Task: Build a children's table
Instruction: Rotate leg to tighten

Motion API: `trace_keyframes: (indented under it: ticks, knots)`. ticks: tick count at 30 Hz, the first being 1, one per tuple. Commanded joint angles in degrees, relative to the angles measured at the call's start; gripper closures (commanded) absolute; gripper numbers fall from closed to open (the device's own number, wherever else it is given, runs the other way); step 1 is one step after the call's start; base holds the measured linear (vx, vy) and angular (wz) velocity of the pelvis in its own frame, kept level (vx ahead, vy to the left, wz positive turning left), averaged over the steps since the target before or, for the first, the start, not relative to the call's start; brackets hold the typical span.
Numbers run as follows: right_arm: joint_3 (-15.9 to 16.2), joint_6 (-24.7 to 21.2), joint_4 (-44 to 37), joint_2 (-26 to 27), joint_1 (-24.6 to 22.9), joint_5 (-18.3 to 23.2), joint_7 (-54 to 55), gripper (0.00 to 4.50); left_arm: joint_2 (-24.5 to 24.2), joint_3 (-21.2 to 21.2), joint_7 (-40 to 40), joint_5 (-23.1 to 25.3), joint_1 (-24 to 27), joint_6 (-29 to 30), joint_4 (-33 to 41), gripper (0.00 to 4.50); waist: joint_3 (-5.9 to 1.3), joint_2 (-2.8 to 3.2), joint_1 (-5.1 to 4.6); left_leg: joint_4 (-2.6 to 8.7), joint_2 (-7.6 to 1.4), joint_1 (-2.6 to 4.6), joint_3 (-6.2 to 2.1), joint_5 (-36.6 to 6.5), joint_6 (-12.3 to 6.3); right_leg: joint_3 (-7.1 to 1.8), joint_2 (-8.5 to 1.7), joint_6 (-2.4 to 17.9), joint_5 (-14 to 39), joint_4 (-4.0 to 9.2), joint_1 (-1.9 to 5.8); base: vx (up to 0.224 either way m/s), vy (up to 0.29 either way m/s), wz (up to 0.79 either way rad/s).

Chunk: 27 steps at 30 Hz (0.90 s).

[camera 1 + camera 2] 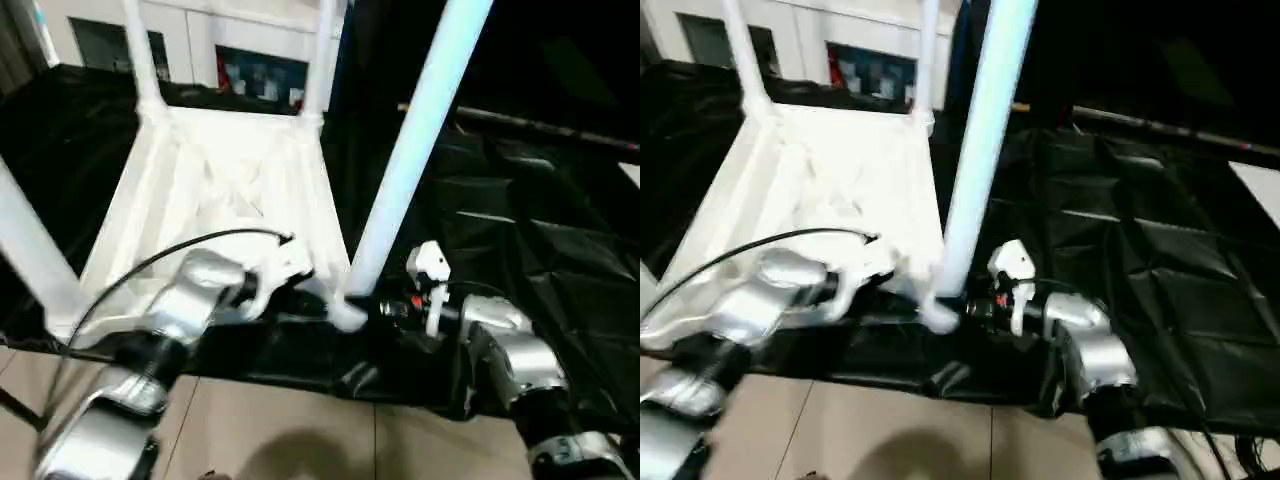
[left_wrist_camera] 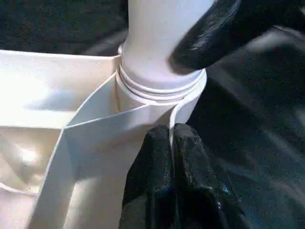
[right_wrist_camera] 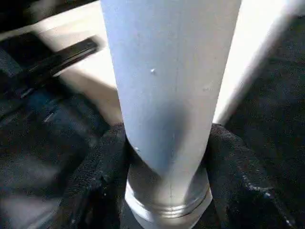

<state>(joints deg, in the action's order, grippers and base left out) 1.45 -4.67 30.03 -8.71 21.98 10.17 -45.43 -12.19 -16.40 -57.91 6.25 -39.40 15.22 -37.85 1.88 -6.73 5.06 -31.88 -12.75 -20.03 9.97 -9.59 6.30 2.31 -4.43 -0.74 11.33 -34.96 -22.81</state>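
Upturned on the black-draped work table (image 1: 560,250), ribbed underside showing: the white tabletop (image 1: 225,190), with two legs (image 1: 140,50) standing in the far corner sockets, a third rising at the near left, and a fourth leg (image 1: 410,150) planted in the near right corner socket (image 2: 162,95), leaning slightly to the right as it rises. Left gripper (image 2: 171,143) shut, fingertips pinching the thin tabletop wall between them just below that socket, probably to brace the tabletop so it cannot slide or tip while the leg is worked. Right gripper (image 3: 167,157) wrapped around the base of the fourth leg, one black finger (image 3: 95,176) on each side, touching the tube just above its threaded collar, a low grip that likely gives the best control for turning or pushing the leg home. Collar rings visible above the socket rim in the left wrist view, so probably not fully seated; whether the last turns are done cannot be told. Judged by the four legs in place, near the end of the build. Risk: the lean of the leg suggesting a crooked seating, which could bind if forced.
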Motion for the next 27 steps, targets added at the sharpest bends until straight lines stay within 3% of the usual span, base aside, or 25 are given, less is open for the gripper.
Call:
trace_keyframes:
  ticks: [1, 4, 6, 7, 8, 10, 11, 12, 13, 18, 19, 20, 23, 24, 25, 27]
  knots:
    - [2.9, -2.3, -0.1, 3.0, -1.5, -0.5, 1.4, 2.54, 3.3, 1.7, 9.4, -0.4, 0.1, 1.5, -4.1, 4.50, -2.03, -0.15, -0.08, 3.69, -0.36, -0.01, -0.04, -17.8, 0.46, -1.67, -3.23, 5.2, 26.9, 5.87, 1.34, 0.000, 0.000, 0.00]
    - [1.9, -4.3, 0.7, 5.6, -0.3, -2.0, 9.0, 2.55, 6.2, 1.7, 13.8, 0.3, -1.6, 2.1, -6.0, 4.50, -2.06, 0.24, -0.17, 3.72, -0.34, 0.01, -0.02, -18.1, 0.19, -1.72, -2.97, 5.4, 25.3, 5.91, 1.15, 0.000, 0.000, 0.00]
    - [1.1, -4.6, 4.0, 6.8, 2.1, -4.9, 17.4, 2.55, 8.4, 0.9, 16.2, 1.1, -2.4, 2.0, -6.8, 4.50, -2.26, 0.24, -0.32, 3.76, -0.27, -0.24, -0.13, -17.3, 0.80, -1.67, -2.95, 5.6, 23.8, 5.64, 1.45, 0.000, 0.000, 0.00]
    - [1.1, -4.6, 4.0, 6.8, 2.1, -4.9, 17.4, 2.56, 8.4, 0.9, 16.2, 1.1, -2.4, 2.0, -6.8, 4.50, -2.41, 0.55, -0.43, 3.74, -0.27, -0.31, -0.12, -16.6, 1.05, -1.68, -2.89, 5.9, 21.6, 5.43, 1.57, 0.000, 0.000, 0.00]
    - [0.8, -4.5, 4.8, 7.1, 2.8, -5.3, 19.2, 2.56, 8.9, 0.3, 16.3, 1.6, -2.5, 1.7, -7.0, 4.50, -2.39, 0.41, -0.47, 3.73, -0.25, -0.35, -0.10, -16.5, 0.91, -1.63, -2.82, 6.0, 20.7, 5.38, 1.62, 0.000, 0.000, 0.00]
    - [0.9, -3.9, 4.9, 7.4, 3.1, -5.4, 19.3, 2.56, 9.4, -0.1, 16.4, 2.0, -2.6, 1.0, -7.8, 4.50, -2.40, 0.47, -0.44, 3.57, -0.23, -0.12, 0.09, -16.5, 0.18, -1.73, -2.77, 6.5, 18.6, 5.38, 1.55, 0.000, 0.000, 0.00]
    - [1.9, -2.5, 4.0, 7.5, 2.9, -5.8, 17.7, 2.56, 9.6, -0.5, 16.1, 2.3, -2.6, 0.4, -8.3, 4.50, -2.44, 0.82, -0.34, 3.58, -0.22, -0.16, 0.06, -16.3, 0.02, -1.77, -2.78, 6.8, 17.7, 5.28, 1.64, 0.000, 0.000, 0.00]
    - [2.7, -1.9, 2.9, 7.6, 2.5, -5.3, 15.5, 2.56, 9.7, -0.7, 15.9, 2.5, -2.7, -0.2, -9.0, 4.50, -2.43, 0.65, -0.37, 3.60, -0.19, -0.39, 0.11, -15.6, -0.26, -1.75, -2.66, 7.1, 15.8, 5.21, 1.81, 0.000, 0.000, 0.00]
    - [3.7, -1.7, 1.4, 7.4, 1.8, -5.0, 12.7, 2.00, 9.4, -0.9, 15.3, 2.6, -2.7, -0.9, -9.4, 4.50, -2.39, 0.67, -0.31, 3.59, -0.20, -0.29, 0.16, -15.6, -0.51, -1.72, -2.59, 7.5, 15.1, 5.14, 1.81, 0.000, 0.000, 0.00]
    - [4.4, -1.3, 0.1, 6.5, 1.1, -4.6, 10.2, 1.60, 8.1, -1.4, 13.1, 2.6, -2.7, -3.4, -9.8, 4.50, -2.32, 0.88, 0.06, 3.67, -0.24, -0.21, 0.19, -16.4, -1.11, -1.74, -2.80, 7.4, 17.5, 5.42, 1.89, 0.000, 0.000, 0.00]
    - [4.4, 0.2, -1.3, 4.8, 0.5, -4.0, 8.3, 1.60, 7.2, -1.5, 11.0, 2.3, -2.4, -4.4, -9.6, 4.50, -2.32, 1.39, 0.08, 3.72, -0.31, -0.07, 0.15, -17.1, -0.85, -1.76, -2.87, 7.4, 18.1, 5.58, 1.78, 0.000, 0.000, 0.00]
    - [4.3, 0.3, -1.4, 4.7, 0.5, -3.9, 8.2, 1.60, 7.1, -1.5, 10.9, 2.3, -2.4, -4.4, -9.5, 4.50, -2.29, 1.20, 0.08, 3.70, -0.27, -0.13, 0.15, -17.3, -1.00, -1.71, -2.85, 7.3, 18.4, 5.67, 1.88, 0.000, 0.000, 0.00]
    - [2.6, -1.3, -7.6, 0.7, -2.2, 1.6, 0.8, 1.60, 5.2, -2.2, 6.2, 1.9, -1.6, -7.2, -8.9, 4.50, -2.29, 1.36, 0.20, 3.74, -0.35, -0.20, 0.15, -17.0, -1.68, -1.70, -2.76, 7.7, 17.1, 5.53, 2.02, 0.000, 0.000, 0.00]
    - [1.8, -3.0, -10.7, -1.1, -3.8, 4.1, -2.4, 1.60, 4.3, -2.4, 4.5, 1.9, -1.4, -7.7, -8.9, 4.50, -2.22, 1.51, 0.64, 3.61, -0.46, 0.26, 0.32, -17.4, -2.43, -1.82, -2.73, 8.0, 16.3, 5.68, 1.86, 0.000, 0.000, 0.00]
    - [0.8, -4.9, -13.9, -3.2, -5.5, 6.9, -5.7, 1.60, 3.2, -3.2, 1.5, 1.7, -1.0, -10.3, -8.6, 4.50, -2.12, 1.83, 0.81, 3.68, -0.64, 0.22, 0.31, -18.0, -2.85, -1.92, -2.69, 8.6, 15.5, 5.45, 1.78, 0.000, 0.000, 0.00]
    - [-0.5, -6.9, -16.3, -4.8, -7.0, 9.3, -8.1, 1.60, 2.3, -3.6, -1.5, 1.3, -0.6, -12.1, -8.5, 4.50, -2.27, 1.54, 0.87, 3.76, -0.53, -0.38, 0.19, -16.9, -3.05, -1.80, -2.76, 8.3, 15.3, 5.27, 2.23, 0.000, 0.000, 0.00]
